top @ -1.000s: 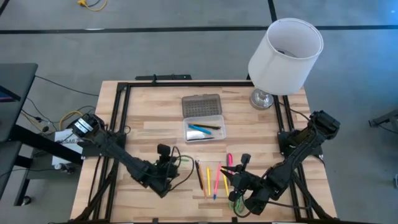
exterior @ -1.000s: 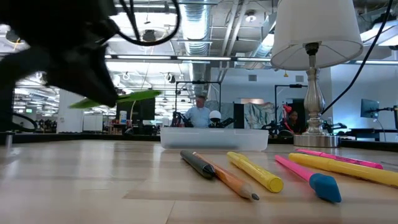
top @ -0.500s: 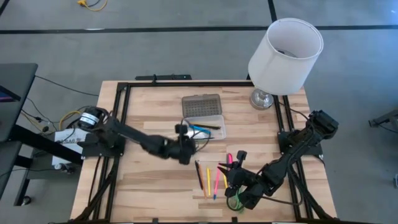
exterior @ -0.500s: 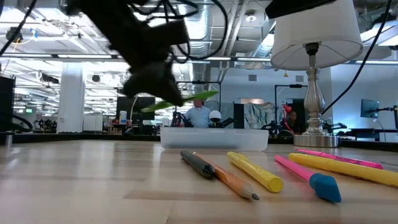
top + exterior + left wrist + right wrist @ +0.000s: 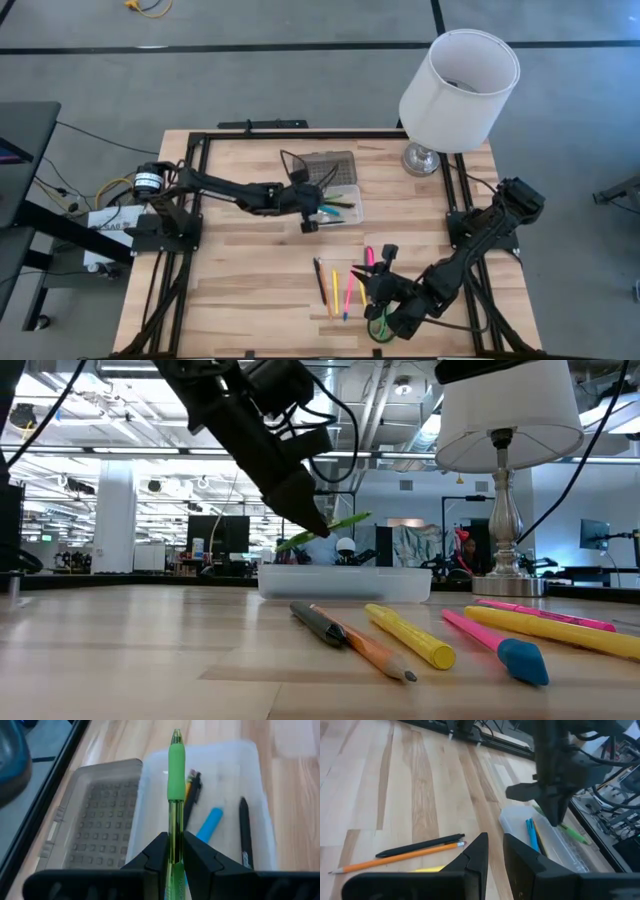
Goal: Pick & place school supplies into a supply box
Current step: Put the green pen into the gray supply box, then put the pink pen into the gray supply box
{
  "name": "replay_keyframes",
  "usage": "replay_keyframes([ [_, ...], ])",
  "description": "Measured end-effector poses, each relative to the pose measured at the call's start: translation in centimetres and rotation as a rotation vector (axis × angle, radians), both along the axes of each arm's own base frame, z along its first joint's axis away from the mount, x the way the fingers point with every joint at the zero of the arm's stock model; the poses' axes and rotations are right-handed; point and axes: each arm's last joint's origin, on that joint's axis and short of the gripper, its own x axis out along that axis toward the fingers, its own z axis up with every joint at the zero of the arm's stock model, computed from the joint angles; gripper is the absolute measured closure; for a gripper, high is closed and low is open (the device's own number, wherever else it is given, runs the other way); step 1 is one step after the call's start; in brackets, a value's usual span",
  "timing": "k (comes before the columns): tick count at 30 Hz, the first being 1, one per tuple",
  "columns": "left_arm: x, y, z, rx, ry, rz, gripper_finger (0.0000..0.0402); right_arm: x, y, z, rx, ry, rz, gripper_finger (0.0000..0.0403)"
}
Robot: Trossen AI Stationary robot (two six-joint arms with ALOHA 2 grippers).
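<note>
A: Where is the left gripper (image 5: 312, 213) working?

B: It is hanging over the box (image 5: 328, 208), clenching a green pen (image 5: 174, 795) between its fingers (image 5: 197, 862). The low view shows the pen tilted, raised above the box rim and not touching it.

A: What is lying in the box?

B: In the left wrist view, a blue marker (image 5: 209, 825), a dark pen (image 5: 243, 835) and another dark pen (image 5: 192, 800) with something orange beside it are lying inside. The dotted lid (image 5: 324, 168) is lying open flat on the table (image 5: 240, 270), on the far side of the box.

A: And the right gripper (image 5: 372, 283)?

B: It is hovering near the front edge of the table, well apart from the box. Its fingers (image 5: 479, 855) are standing slightly apart with nothing between them.

A: What is remaining on the table?

B: A black pen (image 5: 319, 281), an orange pencil (image 5: 395, 861), a yellow marker (image 5: 336, 292) and pink markers (image 5: 350, 290) are lying side by side just beside the right gripper. The lamp (image 5: 458, 80) is standing at the far right corner.
</note>
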Motion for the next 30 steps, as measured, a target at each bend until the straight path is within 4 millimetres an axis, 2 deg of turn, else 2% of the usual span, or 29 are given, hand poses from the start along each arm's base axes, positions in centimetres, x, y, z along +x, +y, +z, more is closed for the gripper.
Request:
replay_keyframes([
  [14,0.13,0.43,0.15,-0.023,-0.030,0.011,0.0355,-0.05,0.06,0.05,0.001,-0.001,0.002,0.0349],
  [30,0.16,0.23,0.18,-0.010,-0.028,-0.002,0.0303,-0.04,0.06,0.07,0.004,-0.003,0.001,0.0349],
])
